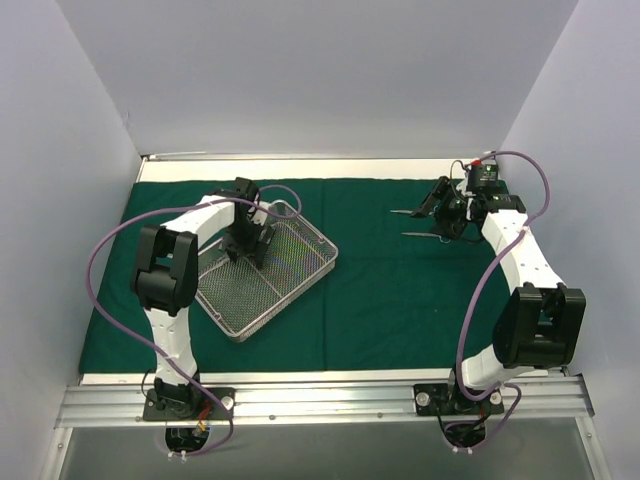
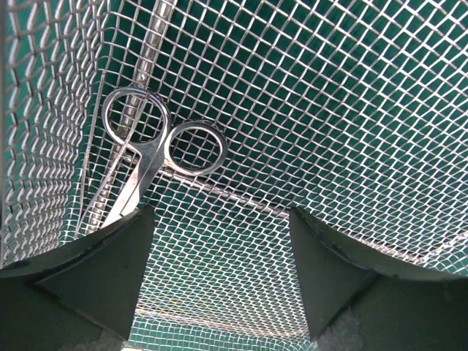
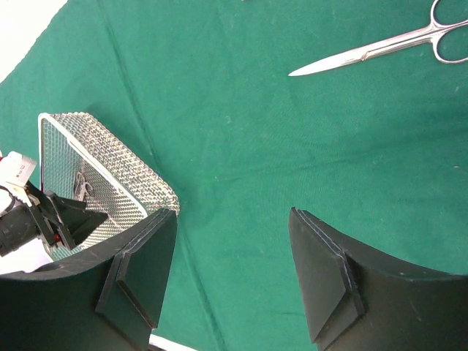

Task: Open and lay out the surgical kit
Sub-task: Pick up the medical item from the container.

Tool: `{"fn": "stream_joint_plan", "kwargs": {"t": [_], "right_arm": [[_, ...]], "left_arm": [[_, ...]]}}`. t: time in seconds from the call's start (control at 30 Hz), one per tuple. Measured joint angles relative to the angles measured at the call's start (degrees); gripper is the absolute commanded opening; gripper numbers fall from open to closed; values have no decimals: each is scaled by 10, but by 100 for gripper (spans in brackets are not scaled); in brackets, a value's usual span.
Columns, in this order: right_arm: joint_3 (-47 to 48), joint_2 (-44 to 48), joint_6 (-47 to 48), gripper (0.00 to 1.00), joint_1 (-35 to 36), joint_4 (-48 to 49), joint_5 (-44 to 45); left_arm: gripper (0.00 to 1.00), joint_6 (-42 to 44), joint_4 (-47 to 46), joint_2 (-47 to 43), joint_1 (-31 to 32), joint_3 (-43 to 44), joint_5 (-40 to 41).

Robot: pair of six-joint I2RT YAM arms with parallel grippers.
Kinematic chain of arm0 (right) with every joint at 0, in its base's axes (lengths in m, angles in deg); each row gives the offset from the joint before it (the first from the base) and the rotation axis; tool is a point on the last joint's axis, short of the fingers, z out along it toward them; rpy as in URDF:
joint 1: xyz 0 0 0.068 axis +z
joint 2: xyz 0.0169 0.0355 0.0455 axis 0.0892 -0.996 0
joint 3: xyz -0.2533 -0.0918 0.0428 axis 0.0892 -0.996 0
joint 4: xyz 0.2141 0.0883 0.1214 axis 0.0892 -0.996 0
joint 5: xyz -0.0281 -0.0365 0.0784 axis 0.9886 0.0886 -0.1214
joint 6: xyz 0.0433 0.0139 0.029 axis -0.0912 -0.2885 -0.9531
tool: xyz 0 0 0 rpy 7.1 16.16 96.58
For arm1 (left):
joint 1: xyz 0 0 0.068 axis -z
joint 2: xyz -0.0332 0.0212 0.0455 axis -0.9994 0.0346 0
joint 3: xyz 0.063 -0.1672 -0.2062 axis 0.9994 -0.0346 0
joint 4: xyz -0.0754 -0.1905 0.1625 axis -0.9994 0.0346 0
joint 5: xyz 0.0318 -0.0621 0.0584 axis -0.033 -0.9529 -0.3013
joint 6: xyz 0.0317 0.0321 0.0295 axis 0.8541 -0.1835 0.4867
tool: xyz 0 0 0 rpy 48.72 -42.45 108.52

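Observation:
The dark green cloth lies spread flat over the table. On its left part sits the silver wire-mesh tray, turned at an angle. My left gripper reaches down into the tray and is open, with only mesh between its fingers. A pair of shiny scissors lies on the tray floor just beyond the left finger. My right gripper hovers open over bare cloth at the far right. Two slim instruments lie on the cloth beside it; one pair of scissors shows in the right wrist view.
White walls close in the left, back and right sides. A strip of white table edge runs behind the cloth. The metal rail with both arm bases runs along the near edge. In the right wrist view the tray stands far off.

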Motion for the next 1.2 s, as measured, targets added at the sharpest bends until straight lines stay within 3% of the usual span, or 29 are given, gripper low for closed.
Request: {"fn": "stream_joint_plan", "kwargs": {"t": [0.13,0.17,0.2,0.37,0.57,1.2], "right_arm": [[-2,0,0,63,0,0,0],[-2,0,0,63,0,0,0],[-3,0,-1,63,0,0,0],[-10,0,-2,63,0,3,0],[-11,0,-4,63,0,4,-2],[-19,0,-4,63,0,4,-2]], "left_arm": [[73,-1,-2,0,0,0,2],[64,-2,-2,0,1,0,3],[61,-5,-3,0,2,0,7],[55,-20,-8,-11,37,0,28],[55,-31,-10,-27,84,29,59],[48,-33,-13,38,47,72,76]]}}
